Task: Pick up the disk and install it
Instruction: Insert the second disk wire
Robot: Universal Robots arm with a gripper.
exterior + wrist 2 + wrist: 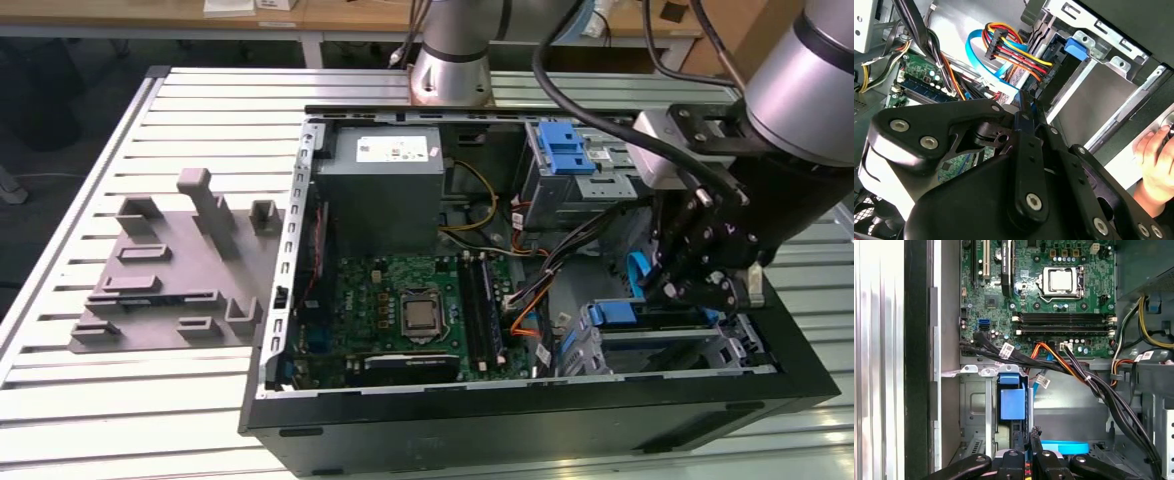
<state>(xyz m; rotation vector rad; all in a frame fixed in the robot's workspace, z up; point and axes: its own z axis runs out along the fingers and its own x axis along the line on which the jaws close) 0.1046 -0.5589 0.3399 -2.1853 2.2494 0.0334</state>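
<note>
Blue-framed disk [1013,405] sits edge-up in lower drive bay of open PC case [534,405]. End effector [1030,460] directly over it, fingers pinched near-closed on its top edge. Judgement: rigid, fairly dense, shock-sensitive; plastic carrier rails safest hold.

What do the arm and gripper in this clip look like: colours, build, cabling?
The arm has a silver-grey tubular body, with thick black cables looping off it toward a small grey box at the wrist. The gripper is a matte black linkage of flat bars joined by silver screws and pivot pins, seen in both wrist views.
</note>
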